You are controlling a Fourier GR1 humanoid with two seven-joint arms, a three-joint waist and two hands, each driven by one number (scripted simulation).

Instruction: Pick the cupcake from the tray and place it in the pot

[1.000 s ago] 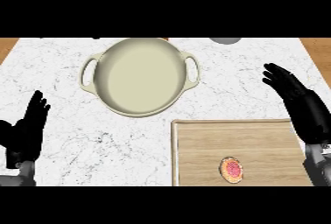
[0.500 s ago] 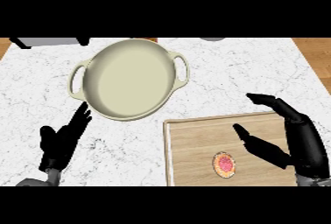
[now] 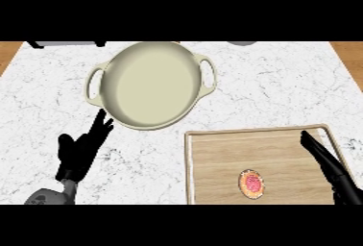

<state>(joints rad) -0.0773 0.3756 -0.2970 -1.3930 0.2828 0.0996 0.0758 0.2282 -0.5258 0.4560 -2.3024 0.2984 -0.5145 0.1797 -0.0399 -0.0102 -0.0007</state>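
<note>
Marble counter (image 3: 284, 91), cream pot (image 3: 150, 84), cupcake (image 3: 251, 184) on wooden tray (image 3: 220, 163)

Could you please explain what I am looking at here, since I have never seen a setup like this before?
This is the view from a humanoid robot's head, looking steeply down at a white marble counter. The two black shapes coming up from the lower edge are its own hands. The left hand is at the lower left with its fingers straight, resting open over the counter. The right hand is at the lower right, fingers stretched out over the right side of a wooden tray. On that tray lies a small cupcake with a pink top, seen from above. Further back stands a cream pot with two side handles and nothing inside. Neither hand holds anything at this moment; the cupcake sits apart from the right hand, untouched.
</note>
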